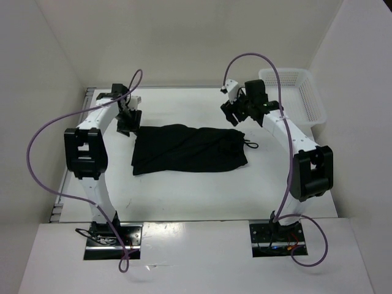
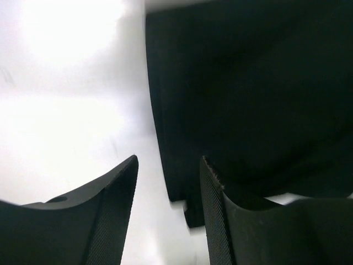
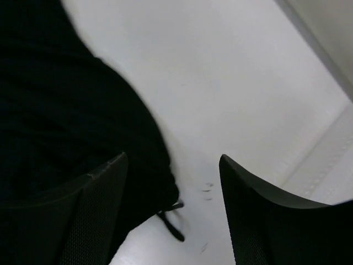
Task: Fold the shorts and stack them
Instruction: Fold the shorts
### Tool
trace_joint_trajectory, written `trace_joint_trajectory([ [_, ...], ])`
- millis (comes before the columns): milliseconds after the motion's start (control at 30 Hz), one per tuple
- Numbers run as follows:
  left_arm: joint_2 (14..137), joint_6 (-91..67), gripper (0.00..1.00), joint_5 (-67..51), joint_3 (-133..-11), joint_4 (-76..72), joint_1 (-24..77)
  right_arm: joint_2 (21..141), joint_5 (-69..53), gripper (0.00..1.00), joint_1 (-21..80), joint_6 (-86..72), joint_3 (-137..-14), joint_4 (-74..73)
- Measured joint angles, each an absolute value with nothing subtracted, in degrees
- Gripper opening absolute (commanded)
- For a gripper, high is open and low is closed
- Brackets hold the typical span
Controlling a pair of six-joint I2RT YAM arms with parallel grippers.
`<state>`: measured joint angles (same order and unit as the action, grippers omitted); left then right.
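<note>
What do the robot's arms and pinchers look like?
The left arm and right arm are white tubes with chunky black joints. A purple cable loops along each one. The left gripper and right gripper each have two black fingers, bumpy on the inside.

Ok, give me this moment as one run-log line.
shorts: flat on table, unheld | left gripper: open, empty, above left end of shorts | right gripper: open, empty, near right end of shorts | white mesh basket: far right
</note>
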<state>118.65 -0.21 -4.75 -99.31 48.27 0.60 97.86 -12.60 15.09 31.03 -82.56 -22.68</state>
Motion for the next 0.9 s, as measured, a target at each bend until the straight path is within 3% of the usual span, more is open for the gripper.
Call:
trace_joint_trajectory([
  [200,106.78,-0.23,0.5,-9.54,-83.15,57.12,-1.06,94.96,-20.01,0.67,15.0,30.37,-75.68,-30.3],
  [433,106.3,-0.21,0.51,-11.68,-69.87,62.13,-0.56,95.0,-23.27,0.67,15.0,29.17,-71.92,-35.33],
  [833,108.29,-0.23,0.51,-15.7,-69.28,57.1,-0.56,95.02,-25.82,0.66,15.0,27.73,-69.32,-36.42],
  [900,109.01,-0.23,0.48,-16.58,-69.38,56.77,-0.56,95.02,-26.15,0.64,15.0,28.08,-69.34,-36.99],
])
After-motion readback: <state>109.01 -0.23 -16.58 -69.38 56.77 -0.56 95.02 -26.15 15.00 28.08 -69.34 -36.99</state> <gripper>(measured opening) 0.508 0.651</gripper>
